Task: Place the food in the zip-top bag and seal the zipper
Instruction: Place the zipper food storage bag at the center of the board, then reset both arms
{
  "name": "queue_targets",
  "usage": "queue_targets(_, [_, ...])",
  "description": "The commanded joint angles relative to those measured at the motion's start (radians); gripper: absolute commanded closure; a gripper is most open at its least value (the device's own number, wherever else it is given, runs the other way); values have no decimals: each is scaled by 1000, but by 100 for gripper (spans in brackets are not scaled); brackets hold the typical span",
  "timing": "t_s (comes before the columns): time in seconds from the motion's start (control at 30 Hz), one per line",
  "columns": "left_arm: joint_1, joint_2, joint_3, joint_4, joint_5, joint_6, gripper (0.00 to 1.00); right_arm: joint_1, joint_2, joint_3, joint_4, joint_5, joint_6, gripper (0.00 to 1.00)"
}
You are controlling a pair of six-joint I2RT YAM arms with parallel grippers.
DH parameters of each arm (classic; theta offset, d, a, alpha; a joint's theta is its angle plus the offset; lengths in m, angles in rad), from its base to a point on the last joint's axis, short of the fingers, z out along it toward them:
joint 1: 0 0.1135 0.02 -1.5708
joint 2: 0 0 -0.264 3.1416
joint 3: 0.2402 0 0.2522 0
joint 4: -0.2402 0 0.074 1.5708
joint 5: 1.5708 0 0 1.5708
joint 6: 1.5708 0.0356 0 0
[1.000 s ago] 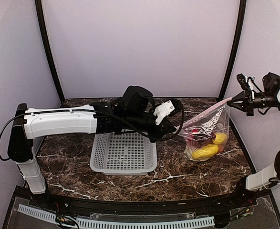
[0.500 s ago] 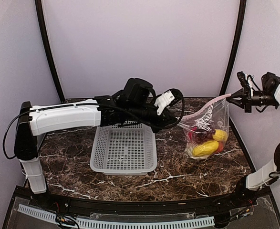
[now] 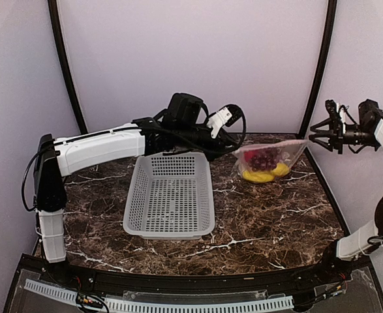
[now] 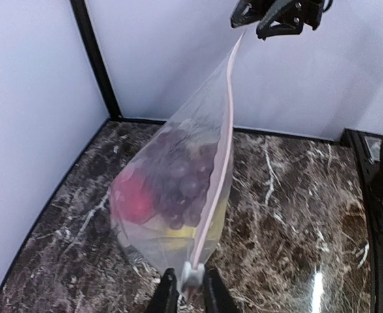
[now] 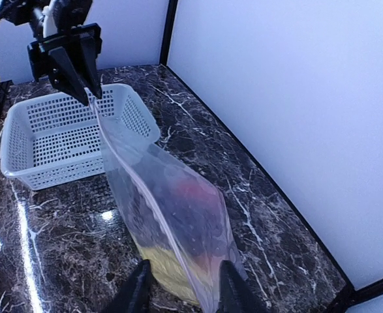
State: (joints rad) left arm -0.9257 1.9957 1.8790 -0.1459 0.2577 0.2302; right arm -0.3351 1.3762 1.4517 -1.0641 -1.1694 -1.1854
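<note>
The zip-top bag (image 3: 269, 163) hangs stretched between my two grippers over the back right of the table. Inside it I see the dark red grape bunch (image 4: 181, 176), a red piece (image 4: 134, 195) and yellow pieces (image 3: 260, 176); the other food is hidden. The zipper (image 4: 220, 156) runs as a pale pink strip along the bag's upper edge. My left gripper (image 4: 190, 297) is slightly open around the zipper's white slider end. My right gripper (image 5: 181, 297) is open; its jaws stand wide apart on either side of the bag's other corner.
The grey-white perforated basket (image 3: 171, 195) stands in the middle of the marble table (image 3: 276, 222), left of the bag. The back wall and the black corner post (image 3: 315, 72) stand close behind the right gripper.
My left gripper has risen and moved back with the zipper end, swinging the bag from hanging to nearly level. My right gripper's jaws have opened.
</note>
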Motion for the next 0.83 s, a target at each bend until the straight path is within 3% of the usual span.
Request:
queue_targets(0.0, [-17,-82,-144,-48,171,-25,66,-4,-106,-135,-187,34,-235,56])
queue_targets(0.03, [-31,-120,-186,-49,171,-20,57,-4,-122,-137,-268,45,-281,51])
queue_targets(0.17, [-58,-261,-311,-15,101,-18,38,-4,-162,-83,-382,32,-275,39])
queue_targets(0.27, [-59,-329,-355,3,-15,-67,27,-5,-171,-73,-236,-17,-36,32])
queue_targets(0.33, [-57,-360,-359,-11,-176,-91,25,-4,-178,-105,-77,-41,163,8])
queue_targets(0.37, [-57,-378,-361,-22,-211,-98,23,-4,-183,-127,27,-43,299,2])
queue_targets(0.47, [-54,-432,-399,-39,-406,-119,18,-4,-208,-201,285,-3,578,1])
queue_targets(0.57, [-43,-487,-456,-55,-523,-146,11,-4,-280,-295,538,133,803,1])
queue_targets(0.8, [-11,-655,-668,-23,-644,-194,7,-3,-287,-341,647,279,922,1])
